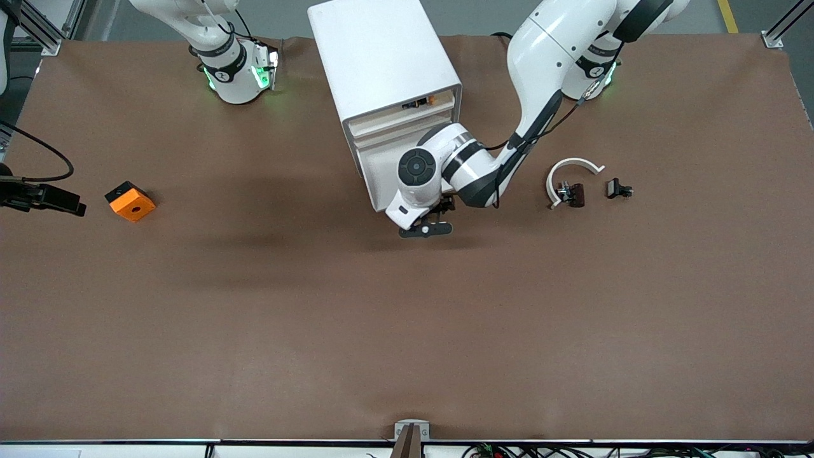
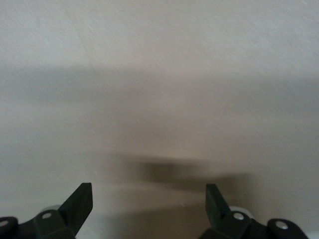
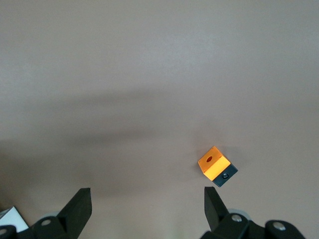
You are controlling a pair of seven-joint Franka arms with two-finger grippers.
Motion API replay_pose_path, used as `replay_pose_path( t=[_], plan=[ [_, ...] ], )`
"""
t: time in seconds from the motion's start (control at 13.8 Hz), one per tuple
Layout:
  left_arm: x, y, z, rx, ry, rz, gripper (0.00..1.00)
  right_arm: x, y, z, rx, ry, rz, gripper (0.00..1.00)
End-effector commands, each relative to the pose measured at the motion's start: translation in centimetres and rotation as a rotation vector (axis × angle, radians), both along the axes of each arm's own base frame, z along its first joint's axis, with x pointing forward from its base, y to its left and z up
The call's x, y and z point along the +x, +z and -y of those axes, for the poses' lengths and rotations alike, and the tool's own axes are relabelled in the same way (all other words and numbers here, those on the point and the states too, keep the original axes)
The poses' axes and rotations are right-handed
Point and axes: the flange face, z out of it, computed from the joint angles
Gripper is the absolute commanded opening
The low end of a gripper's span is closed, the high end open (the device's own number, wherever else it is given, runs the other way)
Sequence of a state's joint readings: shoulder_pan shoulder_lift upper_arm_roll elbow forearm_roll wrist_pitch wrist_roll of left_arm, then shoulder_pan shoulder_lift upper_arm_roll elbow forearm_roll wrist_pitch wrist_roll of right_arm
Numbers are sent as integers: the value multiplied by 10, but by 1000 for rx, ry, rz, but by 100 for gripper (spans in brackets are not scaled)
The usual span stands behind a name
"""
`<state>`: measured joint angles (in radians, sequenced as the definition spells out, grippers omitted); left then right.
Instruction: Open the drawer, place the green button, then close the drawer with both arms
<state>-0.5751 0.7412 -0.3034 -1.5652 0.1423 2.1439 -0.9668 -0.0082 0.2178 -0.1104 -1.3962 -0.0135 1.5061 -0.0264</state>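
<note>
Front view: unlabelled orange cube (image 1: 130, 201)

White cabinet (image 1: 381, 70) and left arm (image 1: 540, 70) block mid-table.

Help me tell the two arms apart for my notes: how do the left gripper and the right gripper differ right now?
The left gripper sits low, right in front of the white cabinet; the right gripper is up over bare table with the orange cube below it. The left gripper faces the brown table top at close range; the right gripper looks down on the brown table. Both are black, open and empty.
</note>
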Motion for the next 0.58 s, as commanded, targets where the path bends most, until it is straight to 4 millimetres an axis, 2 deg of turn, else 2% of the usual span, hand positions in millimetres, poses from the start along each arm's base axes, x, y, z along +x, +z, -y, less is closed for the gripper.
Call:
replay_pose_path(
  t=[0.0, 0.22, 0.51],
  plan=[
    [-15, 17, 12, -22, 20, 6, 100, -2, 3, -11, -5, 31, 17, 100],
    [-29, 21, 25, -34, 27, -6, 100, 1, 5, -16, -7, 40, 39, 100],
    [-44, 25, 36, -56, 52, -46, 100, 1, 5, -10, -4, 27, 46, 100]
  ],
)
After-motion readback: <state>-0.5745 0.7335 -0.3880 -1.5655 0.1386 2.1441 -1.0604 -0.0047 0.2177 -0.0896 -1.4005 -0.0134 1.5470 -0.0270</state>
